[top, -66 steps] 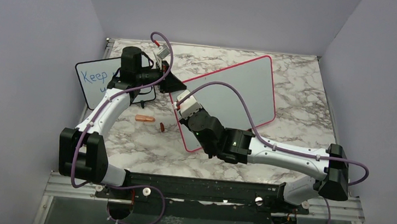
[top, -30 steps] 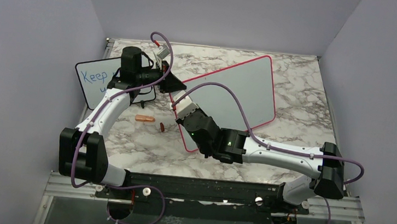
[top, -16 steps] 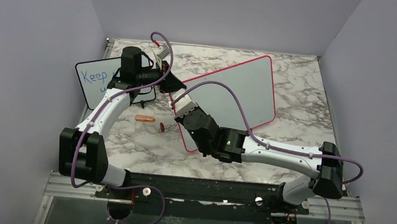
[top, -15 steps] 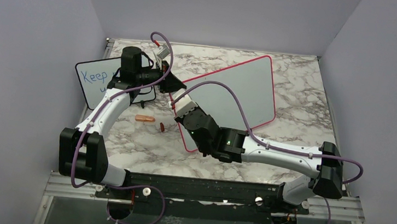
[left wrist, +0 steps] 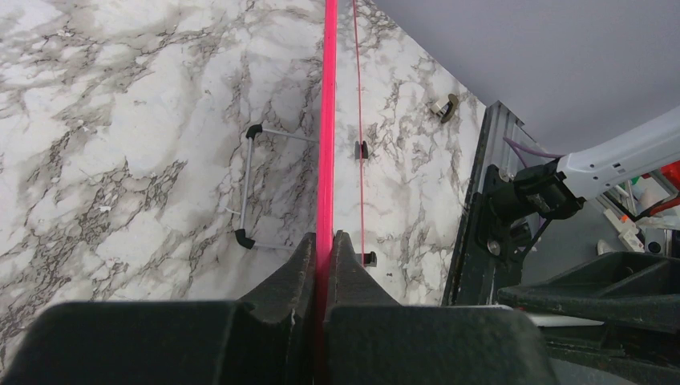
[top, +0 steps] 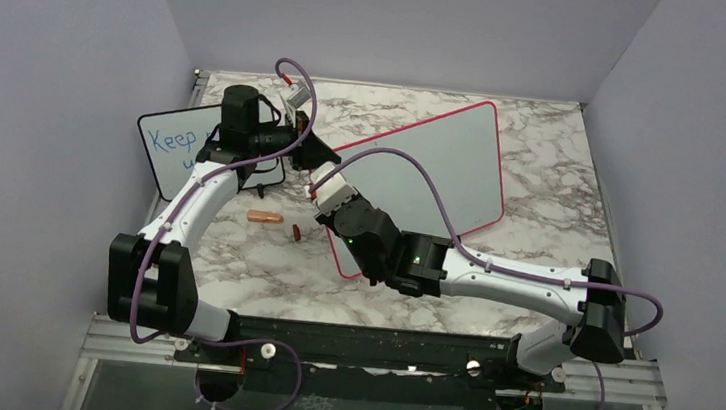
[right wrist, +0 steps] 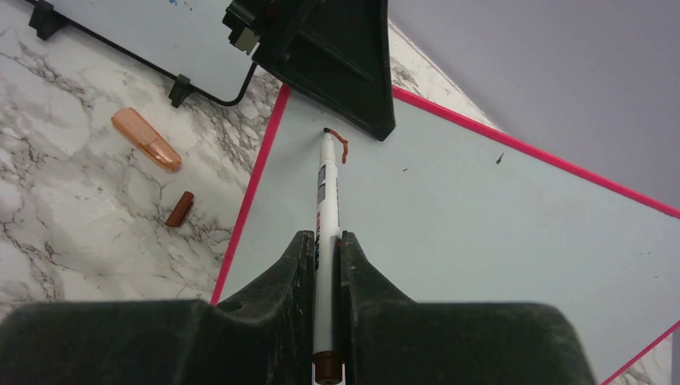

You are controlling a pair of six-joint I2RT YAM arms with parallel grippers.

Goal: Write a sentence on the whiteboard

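The whiteboard [top: 423,171] with the red-pink frame stands tilted on the marble table. My left gripper [top: 309,150] is shut on its left edge; in the left wrist view the pink rim [left wrist: 326,120] runs straight between the closed left gripper [left wrist: 325,241]. My right gripper [right wrist: 325,241] is shut on a white marker [right wrist: 325,192], whose tip meets the board [right wrist: 481,216] near its upper left corner, just below the left gripper. A short red-brown curved stroke [right wrist: 343,146] beside the tip is all that shows of the sentence. From above, the right gripper [top: 326,183] hovers over that corner.
A smaller black-framed board [top: 169,146] with blue writing stands left of the left arm. An orange cap [top: 264,218] and a small brown cap [top: 295,232] lie on the marble left of the whiteboard. The whiteboard's wire stand [left wrist: 250,184] rests behind it.
My right gripper has crept to the left with the marker, toward the board's upper left corner. The left arm and the whiteboard have stayed put.
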